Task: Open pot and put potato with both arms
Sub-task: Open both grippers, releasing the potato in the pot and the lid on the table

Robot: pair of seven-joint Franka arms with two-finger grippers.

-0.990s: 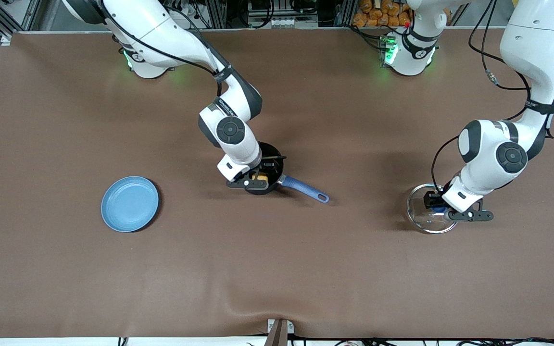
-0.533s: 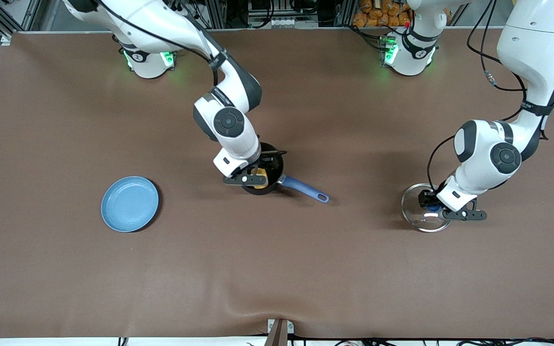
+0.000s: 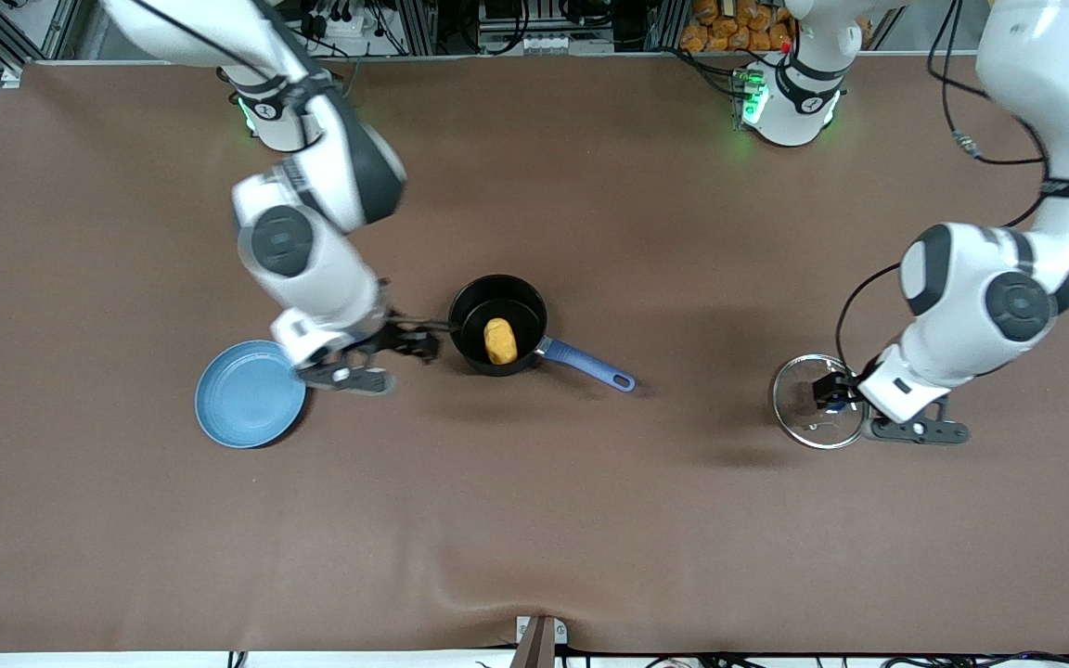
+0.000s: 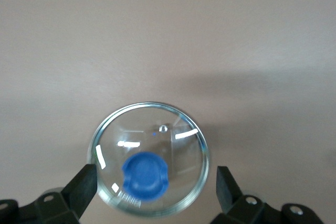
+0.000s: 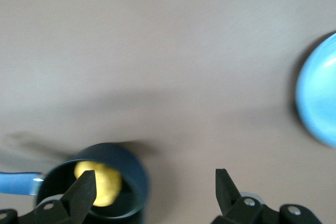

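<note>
The pot point(image 3: 497, 325) stands uncovered near the middle of the table point(image 3: 590, 538), its blue handle point(image 3: 587, 364) angled toward the front edge and the left arm's end, and the potato point(image 3: 499, 340) lies inside it on the black bottom, so both halves of the job look done. The glass lid point(image 3: 817, 401), with its blue knob point(image 4: 145, 176), rests flat on the table well apart from the pot, toward the left arm's end; set down there, it leaves the pot's mouth free and cannot roll back into the way. The left gripper point(image 4: 153, 188) hangs well above that lid, its jaws spread wide on either side of the rim and touching nothing, which reads as a release with the lid left to lie on its own. The right gripper point(image 3: 377, 357) is over bare table between the pot and the light-blue plate point(image 3: 249, 394), its jaws likewise open and empty; in its wrist view the pot and potato show low down between the fingers point(image 5: 84, 190), with the plate at the picture's edge. The plate sits empty toward the right arm's end, nearer the front edge than the pot. What remains, by my reading, is only for both arms to draw clear.
</note>
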